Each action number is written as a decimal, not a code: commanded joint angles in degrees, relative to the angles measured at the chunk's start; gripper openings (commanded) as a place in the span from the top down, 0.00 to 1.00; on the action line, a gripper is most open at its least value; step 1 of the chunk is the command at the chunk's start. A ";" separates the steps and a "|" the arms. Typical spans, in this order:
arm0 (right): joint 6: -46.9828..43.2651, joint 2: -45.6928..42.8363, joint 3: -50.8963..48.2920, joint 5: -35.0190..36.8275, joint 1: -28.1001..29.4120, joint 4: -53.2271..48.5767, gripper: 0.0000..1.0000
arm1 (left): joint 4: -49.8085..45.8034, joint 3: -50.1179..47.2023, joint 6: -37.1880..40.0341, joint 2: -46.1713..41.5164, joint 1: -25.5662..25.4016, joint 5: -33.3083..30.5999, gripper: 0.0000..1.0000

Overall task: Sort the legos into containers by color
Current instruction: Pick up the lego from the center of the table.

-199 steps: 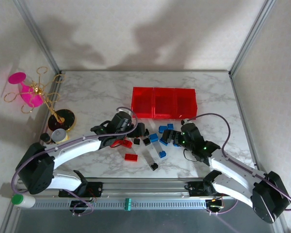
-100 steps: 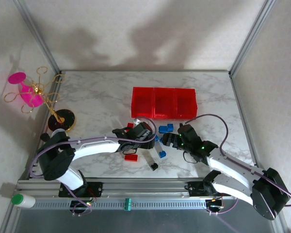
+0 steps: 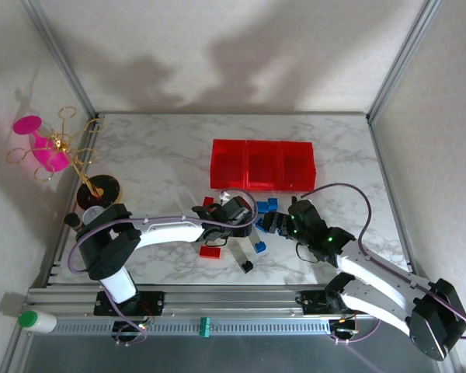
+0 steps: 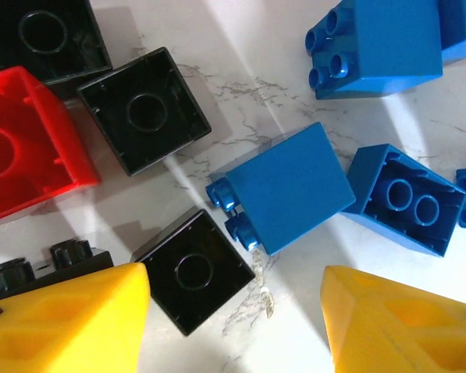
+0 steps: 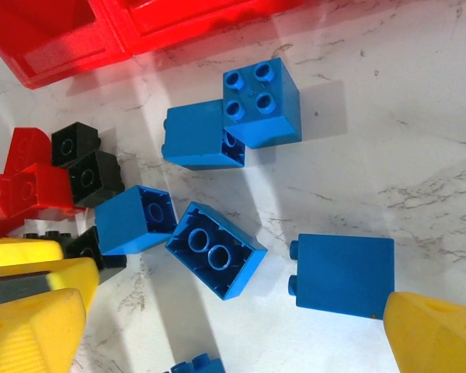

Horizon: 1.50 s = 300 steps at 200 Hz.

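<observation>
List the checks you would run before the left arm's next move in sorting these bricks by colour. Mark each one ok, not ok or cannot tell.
1. Left gripper open: ok. Its fingers stand apart with nothing clamped.
2. One brick alone at its fingertips: not ok. The black brick sits by one finger and a blue brick crowds it.
3. Right gripper open: ok. It holds nothing.
4. The two grippers apart: ok. From above they are close over the pile but separate.
5. Containers unobstructed: ok. Nothing hangs over them.
6. Which container takes black: cannot tell. The contents are unclear from above.
</observation>
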 commanded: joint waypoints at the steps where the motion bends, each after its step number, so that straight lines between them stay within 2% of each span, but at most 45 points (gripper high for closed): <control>1: 0.54 -0.85 1.89 1.13 0.31 -1.69 0.01 | -2.44 2.38 -1.53 2.72 -0.60 -3.17 0.42; 42: 0.31 -1.56 1.76 1.61 0.17 -2.08 0.01 | -5.36 2.22 -2.55 4.25 -1.03 -6.89 0.45; 66: 0.35 -1.57 1.84 1.60 0.16 -2.09 0.01 | -8.60 3.03 -3.52 4.04 -2.68 -10.81 0.46; 97: 0.11 -1.30 2.09 1.98 0.15 -1.74 0.01 | -10.85 4.38 -4.42 3.71 -4.56 -12.17 0.47; 119: -0.02 -1.01 2.74 2.59 0.12 -2.22 0.01 | -13.89 5.69 -5.73 3.98 -5.72 -15.33 0.47; 153: -0.43 -0.98 2.54 2.96 -0.27 -1.59 0.01 | -12.10 7.98 -4.81 6.75 -5.63 -14.05 0.47; 222: -0.88 -2.63 2.48 3.96 -0.54 -3.18 0.01 | -14.04 9.91 -7.24 10.69 -5.51 -20.42 0.47; 300: -1.05 -2.95 2.81 4.19 -0.63 -3.45 0.01 | -12.65 8.15 -7.60 11.06 -5.14 -20.41 0.56</control>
